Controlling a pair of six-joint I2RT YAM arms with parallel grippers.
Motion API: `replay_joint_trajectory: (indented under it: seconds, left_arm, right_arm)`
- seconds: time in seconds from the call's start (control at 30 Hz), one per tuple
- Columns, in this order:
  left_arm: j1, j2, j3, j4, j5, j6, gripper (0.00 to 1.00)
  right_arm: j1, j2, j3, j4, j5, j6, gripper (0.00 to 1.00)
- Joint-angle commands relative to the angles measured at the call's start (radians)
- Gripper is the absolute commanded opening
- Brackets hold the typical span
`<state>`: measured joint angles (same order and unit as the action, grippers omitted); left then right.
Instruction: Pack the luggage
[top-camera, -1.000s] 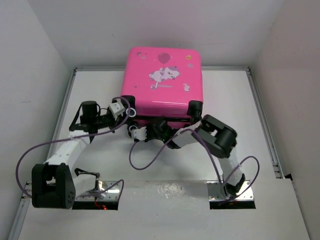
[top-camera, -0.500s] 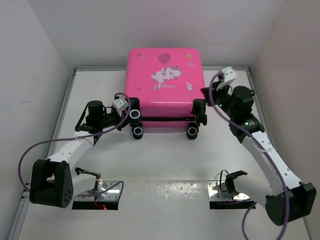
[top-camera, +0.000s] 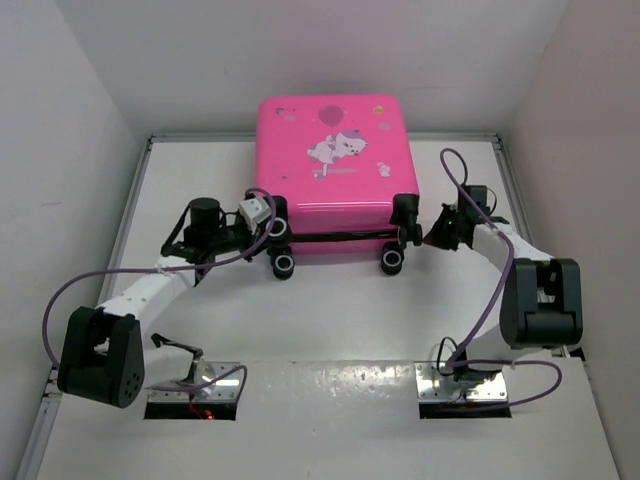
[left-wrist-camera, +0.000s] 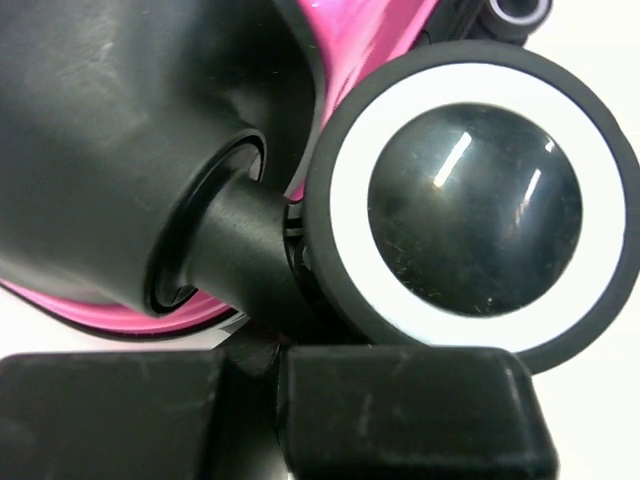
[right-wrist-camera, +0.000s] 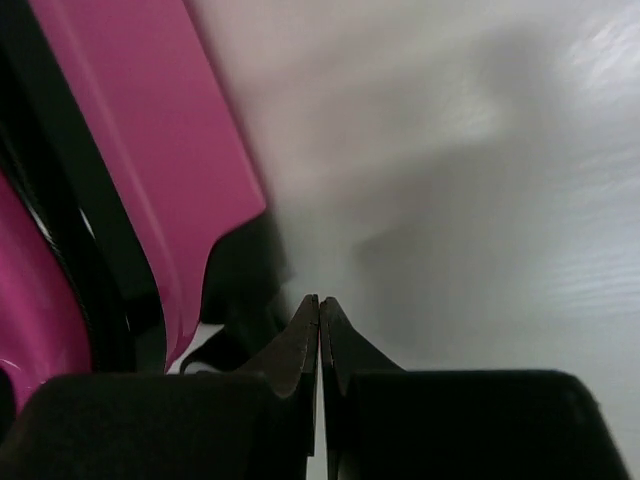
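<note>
luggage (top-camera: 330, 195) print perhaps lettered, nothing legible

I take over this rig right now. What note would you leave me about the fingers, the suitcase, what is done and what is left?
Suitcase: flat on the table, far middle, lid down, wheels toward the arms.
Left gripper: fingers shut, empty, right beside a wheel at the near-left corner.
Right gripper: fingers shut, empty, at the near-right corner.
Done: lid looks closed.
To do: check the zip, which I cannot see.
</note>
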<state>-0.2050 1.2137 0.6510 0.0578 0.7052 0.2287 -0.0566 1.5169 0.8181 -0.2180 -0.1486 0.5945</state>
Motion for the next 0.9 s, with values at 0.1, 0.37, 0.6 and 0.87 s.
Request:
replay_joint_trajectory:
  seconds: [0.1, 0.37, 0.6, 0.87]
  left_arm:
    - [-0.080, 0.012, 0.073, 0.105, -0.061, 0.031, 0.00]
    - [-0.152, 0.040, 0.082, 0.149, -0.131, -0.011, 0.00]
    - [-0.287, 0.049, 0.062, 0.174, -0.274, -0.012, 0.00]
    - [-0.459, 0.038, -0.077, 0.407, -0.574, -0.186, 0.00]
  right_arm:
    - [0.095, 0.066, -0.033, 0.002, -0.111, 0.272, 0.00]
    - [0.187, 0.238, -0.019, 0.137, -0.160, 0.442, 0.00]
    - [0.282, 0.305, 0.030, 0.241, -0.180, 0.508, 0.00]
    - [0.359, 0.307, 0.024, 0.325, -0.198, 0.553, 0.00]
